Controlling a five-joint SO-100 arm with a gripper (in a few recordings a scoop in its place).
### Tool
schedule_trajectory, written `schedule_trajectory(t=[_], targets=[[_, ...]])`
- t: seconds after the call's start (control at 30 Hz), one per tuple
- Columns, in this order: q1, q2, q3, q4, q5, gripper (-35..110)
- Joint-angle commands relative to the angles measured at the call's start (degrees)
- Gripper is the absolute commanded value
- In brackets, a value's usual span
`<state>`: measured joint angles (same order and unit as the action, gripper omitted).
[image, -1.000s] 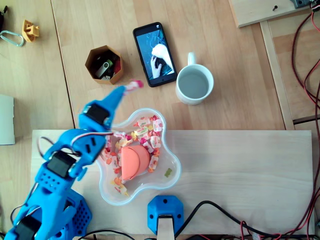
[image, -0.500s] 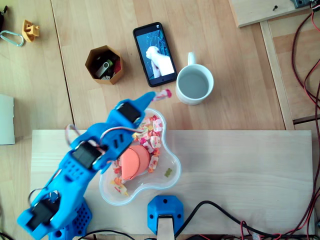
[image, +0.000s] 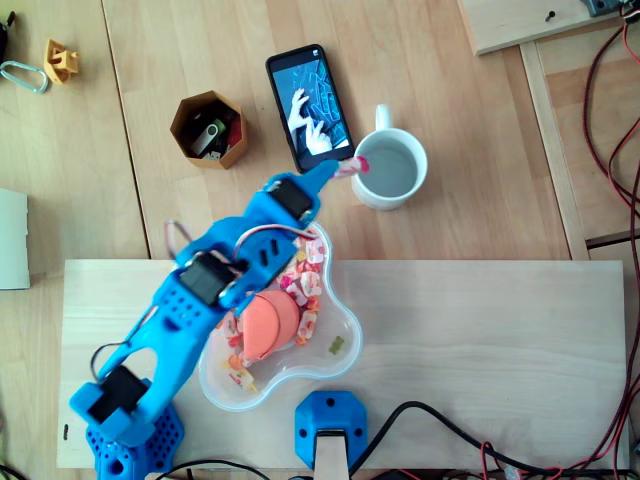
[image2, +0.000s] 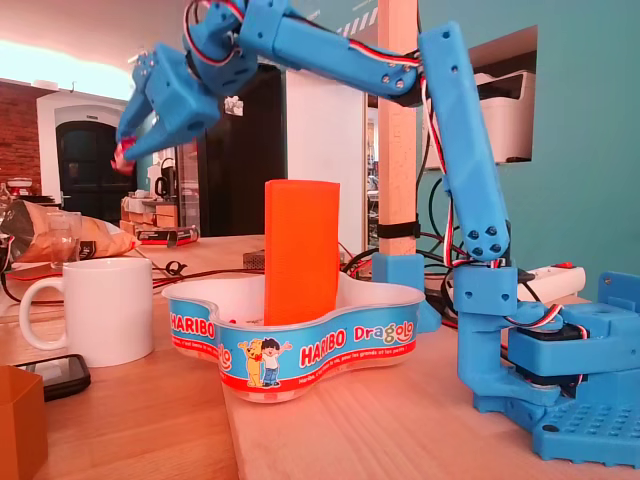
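My blue gripper (image: 345, 167) is shut on a small pink wrapped candy (image: 353, 166), held at the left rim of the white mug (image: 390, 170). From the side, the gripper (image2: 128, 152) hangs above the mug (image2: 95, 308) with the pink candy (image2: 122, 160) at its tip. Behind the arm lies the clear candy bowl (image: 340, 318) with several wrapped sweets and an orange cup (image: 268, 322); in the fixed view the bowl (image2: 300, 345) holds the tall orange cup (image2: 301, 251).
A smartphone (image: 310, 95) lies left of the mug. A brown hexagonal pot (image: 209, 129) with a USB stick stands farther left. A yellow clip (image: 60, 60) lies at the top left. Cables (image: 610, 130) run down the right side. A blue mount (image: 330, 422) stands at the front edge.
The arm has swung to the right with the pink candy, from beside the brown pot, past the phone's lower end, to the mug's left rim.
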<state>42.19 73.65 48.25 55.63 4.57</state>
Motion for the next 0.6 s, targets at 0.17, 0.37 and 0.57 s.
schedule_trajectory(t=[0.17,0.37,0.57], targets=[[1.1,-4.7,-8.3,-0.7,1.8,-4],[3.2,-11.8,-15.6,-0.8,2.0,-4],[3.8,-18.7,-23.8,-0.8,2.0,-4]])
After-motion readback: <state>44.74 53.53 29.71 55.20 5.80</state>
